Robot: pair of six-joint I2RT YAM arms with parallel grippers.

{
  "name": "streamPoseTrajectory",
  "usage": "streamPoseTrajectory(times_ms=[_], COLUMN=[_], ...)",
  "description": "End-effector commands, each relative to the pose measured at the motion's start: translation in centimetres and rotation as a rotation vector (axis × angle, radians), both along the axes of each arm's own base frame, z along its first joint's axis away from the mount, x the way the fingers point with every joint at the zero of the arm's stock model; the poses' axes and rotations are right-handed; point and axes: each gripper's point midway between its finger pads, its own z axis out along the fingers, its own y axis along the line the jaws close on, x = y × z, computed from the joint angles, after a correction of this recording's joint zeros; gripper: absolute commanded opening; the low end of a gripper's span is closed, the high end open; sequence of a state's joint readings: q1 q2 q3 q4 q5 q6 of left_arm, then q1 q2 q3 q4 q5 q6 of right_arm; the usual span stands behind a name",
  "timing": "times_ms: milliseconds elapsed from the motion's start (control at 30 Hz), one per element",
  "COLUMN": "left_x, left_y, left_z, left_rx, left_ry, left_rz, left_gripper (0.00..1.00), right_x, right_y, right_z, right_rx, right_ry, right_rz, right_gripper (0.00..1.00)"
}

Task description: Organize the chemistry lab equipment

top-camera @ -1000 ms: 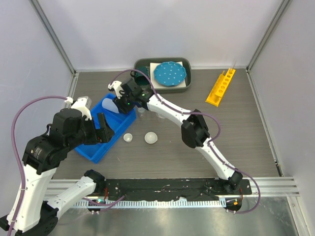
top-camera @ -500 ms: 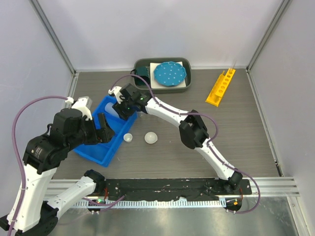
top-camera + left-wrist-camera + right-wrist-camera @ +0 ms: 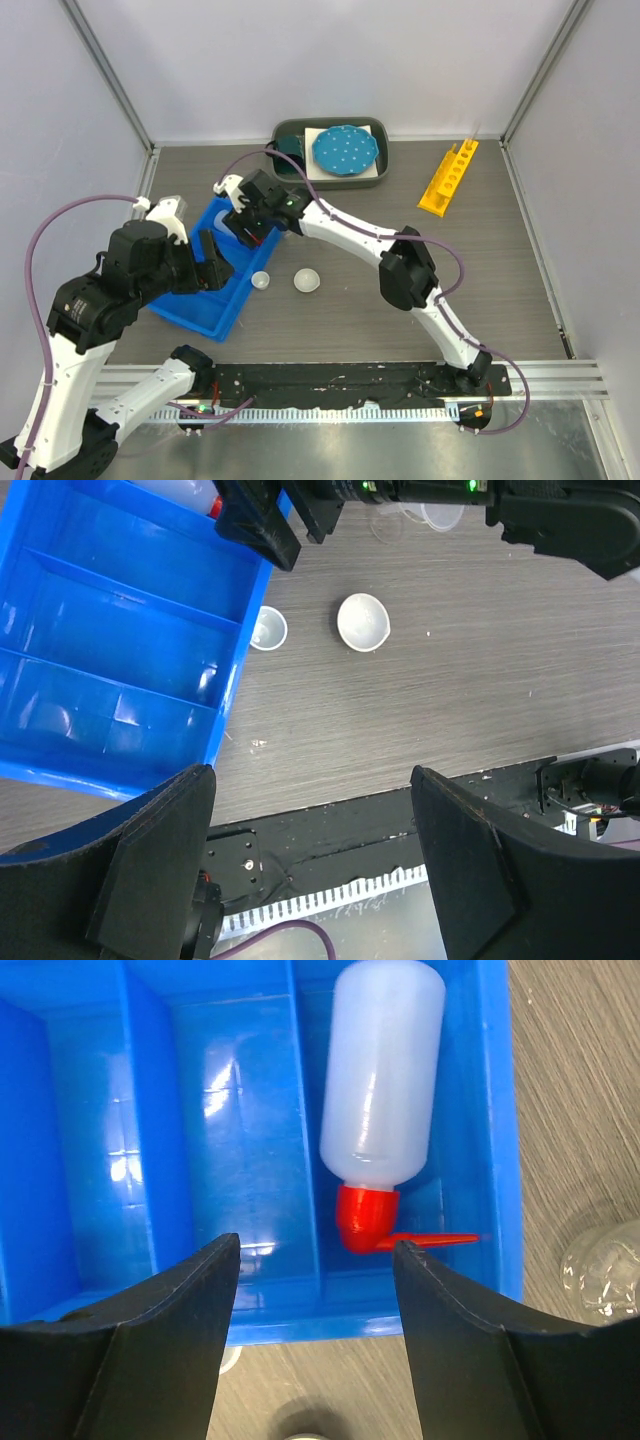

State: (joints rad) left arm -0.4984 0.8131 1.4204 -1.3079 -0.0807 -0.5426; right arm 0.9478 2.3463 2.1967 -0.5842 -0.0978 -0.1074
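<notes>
The right hand [image 3: 312,1252] has slid farther over the blue tray [image 3: 494,1110], fingers spread, white squeeze bottle [image 3: 385,1070] lying released inside.

A dotted blue plate [image 3: 345,148] and a teal mug [image 3: 287,152] sit in a dark tray [image 3: 283,130].
</notes>
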Motion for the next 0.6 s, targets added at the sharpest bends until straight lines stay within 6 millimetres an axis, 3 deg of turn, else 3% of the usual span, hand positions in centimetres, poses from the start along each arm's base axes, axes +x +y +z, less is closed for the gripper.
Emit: streamPoseTrajectory(times_ms=[0,100,233,433,533,567], left_x=[0.4,0.2,-0.1,-0.3,0.1,0.3], left_y=[-0.8,-0.8,-0.2,0.8,1.2,1.2], left_z=[0.9,1.2,1.7,1.5,0.7,0.5], left_rx=[-0.045,-0.053,-0.044,-0.007,0.029,0.033], left_ry=[-0.042,-0.05,-0.07,-0.074,-0.064,-0.065], left_rz=[-0.022,-0.02,-0.01,0.011,0.033,0.036], left_gripper=[0.83,0.83,0.83,0.83,0.83,0.83], right_x=[-1.3,-2.1,-2.2,-3.9,-4.0,-4.2], right_y=[0.6,0.8,-0.9,-4.8,-7.8,-9.1], right_z=[4.8,5.9,8.6,7.9,7.8,6.8], right_rx=[0.053,0.059,0.081,0.035,0.028,0.004], right_ry=[-0.08,-0.098,-0.122,-0.08,-0.089,-0.089], right_rz=[0.012,0.01,-0.073,-0.16,-0.278,-0.312], right_gripper=[0.68,0.68,0.68,0.71,0.72,0.72])
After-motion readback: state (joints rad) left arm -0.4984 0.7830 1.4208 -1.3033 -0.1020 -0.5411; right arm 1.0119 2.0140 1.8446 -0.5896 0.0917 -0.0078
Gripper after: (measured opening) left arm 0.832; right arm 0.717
